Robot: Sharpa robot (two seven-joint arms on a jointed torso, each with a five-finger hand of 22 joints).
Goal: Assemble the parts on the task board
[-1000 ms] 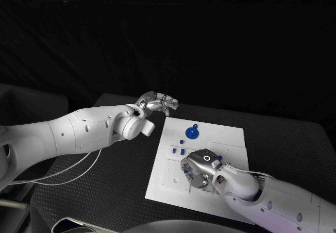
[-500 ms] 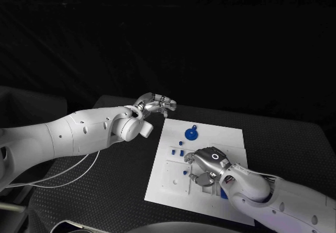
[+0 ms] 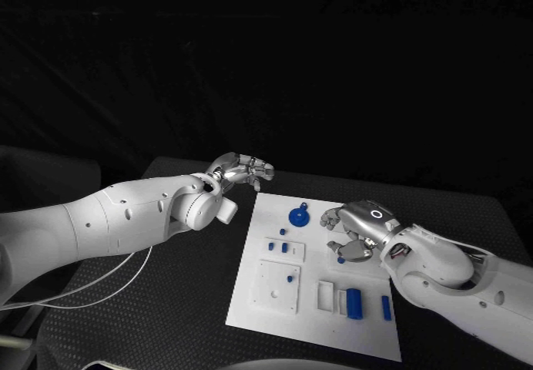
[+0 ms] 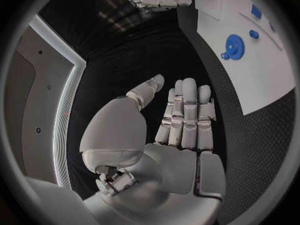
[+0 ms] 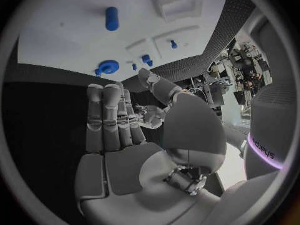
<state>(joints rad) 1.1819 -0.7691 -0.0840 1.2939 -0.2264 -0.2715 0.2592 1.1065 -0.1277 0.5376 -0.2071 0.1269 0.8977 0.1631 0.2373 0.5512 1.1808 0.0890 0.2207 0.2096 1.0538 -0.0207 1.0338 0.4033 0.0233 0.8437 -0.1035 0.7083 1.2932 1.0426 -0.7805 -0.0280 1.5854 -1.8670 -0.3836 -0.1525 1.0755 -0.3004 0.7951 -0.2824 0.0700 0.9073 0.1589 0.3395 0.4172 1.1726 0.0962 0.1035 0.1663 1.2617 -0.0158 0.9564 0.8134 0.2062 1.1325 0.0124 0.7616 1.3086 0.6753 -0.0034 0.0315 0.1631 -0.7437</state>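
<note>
The white task board lies in the middle of the table. A blue gear sits near its far edge. Small blue pegs stand to the left, one more is in a square plate, and a longer blue block lies near the front. My right hand hovers over the board's far right part, next to the gear; its fingers are half curled and hold nothing. My left hand hangs off the board's far left corner, with bent, empty fingers.
A narrow blue piece lies by the board's right edge, and a small one just below my right hand. Black table surrounds the board. A white cable trails under my left arm.
My right hand has risen from the board's near middle and moved to its far right part, uncovering the blue pieces there. My left hand has barely moved.
</note>
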